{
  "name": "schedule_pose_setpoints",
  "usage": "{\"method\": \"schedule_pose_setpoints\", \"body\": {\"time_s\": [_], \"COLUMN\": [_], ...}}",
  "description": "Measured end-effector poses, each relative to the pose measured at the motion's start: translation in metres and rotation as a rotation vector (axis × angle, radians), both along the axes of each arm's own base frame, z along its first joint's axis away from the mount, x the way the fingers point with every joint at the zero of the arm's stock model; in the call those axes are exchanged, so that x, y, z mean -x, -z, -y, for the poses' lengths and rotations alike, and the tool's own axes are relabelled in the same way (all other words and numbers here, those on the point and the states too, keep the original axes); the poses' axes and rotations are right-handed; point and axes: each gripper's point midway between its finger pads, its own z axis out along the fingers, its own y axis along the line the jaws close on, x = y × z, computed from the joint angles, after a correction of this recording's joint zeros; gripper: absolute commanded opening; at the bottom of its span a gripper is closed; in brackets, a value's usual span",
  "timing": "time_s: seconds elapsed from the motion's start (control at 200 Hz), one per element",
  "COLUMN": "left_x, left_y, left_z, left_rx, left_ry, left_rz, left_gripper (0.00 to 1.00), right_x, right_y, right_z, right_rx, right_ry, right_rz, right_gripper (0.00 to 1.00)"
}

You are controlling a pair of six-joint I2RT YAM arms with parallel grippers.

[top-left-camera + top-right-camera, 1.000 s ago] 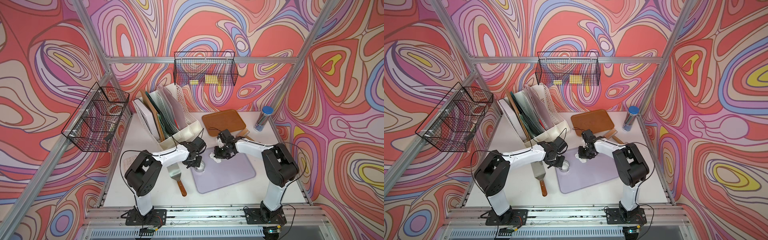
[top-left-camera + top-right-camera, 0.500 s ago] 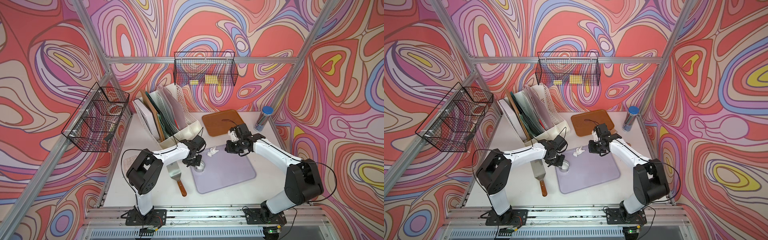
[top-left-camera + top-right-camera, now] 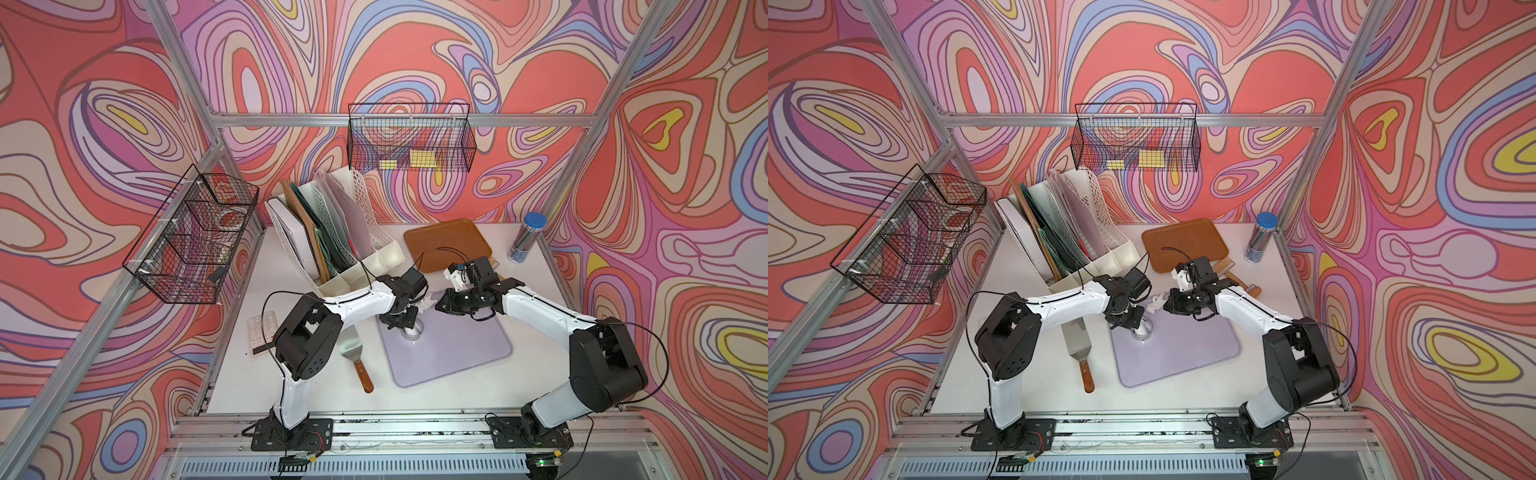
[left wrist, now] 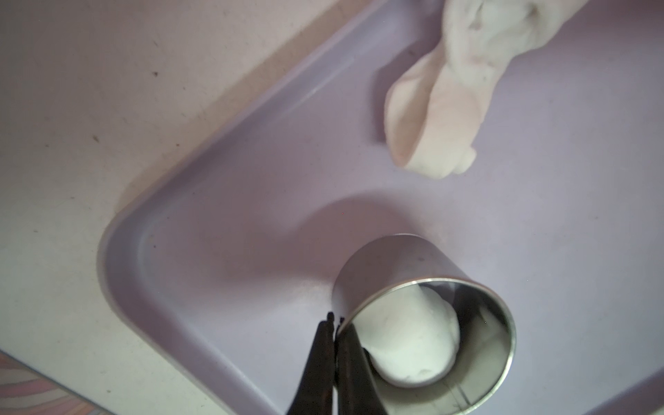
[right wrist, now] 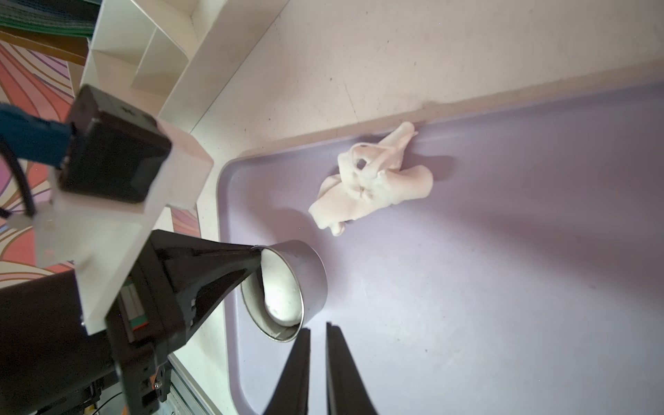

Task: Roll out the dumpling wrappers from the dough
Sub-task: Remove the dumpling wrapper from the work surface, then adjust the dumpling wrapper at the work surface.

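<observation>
Done: one dumpling wrapper is cut. The round white disc sits inside the ring cutter, near the 10 o'clock corner of the purple tray.
Trim: the dough scrap lies crumpled apart from the ring, by the tray's 12 o'clock edge, with one tip touching the raised rim.
Left gripper: clamped on the ring's wall, one finger outside and one inside.
Right gripper: fingers barely parted with nothing between them. It hovers over the tray at about 1 o'clock from the ring, near the scrap.
Left to do: by my reading, the ring has to come off so the disc lies free. More wrappers would mean flattening the scrap again. Only one disc shows.
Unclear: whether the disc lies flat on the tray floor or clings to the ring's inner wall.
Edges: the ring stands close to the tray's rim on its 9 and 12 o'clock sides. The spatula lies on the table just off the 9 o'clock rim. The file rack stands at 11 o'clock and the brown tray at 12.
Open room: the tray is bare from its centre round to 3 and 6 o'clock, so that is the free way out.
Crowding: both grippers meet over the same corner, so a straight-up lift looks safest.
</observation>
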Motion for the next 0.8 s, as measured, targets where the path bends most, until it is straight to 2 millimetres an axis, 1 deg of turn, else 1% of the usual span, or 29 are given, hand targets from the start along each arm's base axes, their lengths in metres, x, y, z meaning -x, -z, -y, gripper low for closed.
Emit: {"method": "schedule_pose_setpoints", "body": {"time_s": [0.135,0.17,0.195,0.305,0.431,0.511,0.561,0.631,0.801], "left_x": [0.000,-0.001,0.000,-0.001,-0.002,-0.001,0.000,0.003,0.004], "left_y": [-0.001,-0.004,-0.006,-0.025,-0.049,-0.058,-0.059,-0.055,-0.042], "left_z": [-0.001,0.000,-0.001,-0.001,-0.003,-0.005,-0.006,-0.006,0.003], "left_rx": [-0.002,0.002,0.005,0.031,0.059,0.071,0.074,0.078,0.100], "left_ry": [-0.001,-0.001,-0.001,-0.002,-0.005,-0.007,-0.006,-0.005,-0.009], "left_rz": [0.005,0.008,0.011,0.042,0.088,0.106,0.108,0.100,0.070], "left_gripper": [0.00,0.00,0.00,0.00,0.00,0.00,0.00,0.00,0.00], "right_x": [0.000,0.000,0.000,0.000,0.000,0.000,0.000,0.000,0.000], "right_y": [0.000,0.000,0.000,-0.001,-0.002,-0.005,-0.007,-0.007,-0.008], "right_z": [0.000,-0.001,-0.001,-0.001,0.000,0.001,0.001,0.001,0.001], "right_rx": [-0.003,-0.003,-0.003,-0.003,0.001,0.004,0.003,0.003,0.003], "right_ry": [-0.002,-0.002,-0.004,-0.005,-0.007,-0.008,-0.010,-0.012,-0.013], "right_rz": [0.000,0.000,0.002,0.004,0.013,0.024,0.029,0.031,0.030], "right_gripper": [0.15,0.18,0.18,0.21,0.21,0.21,0.21,0.21,0.20]}}
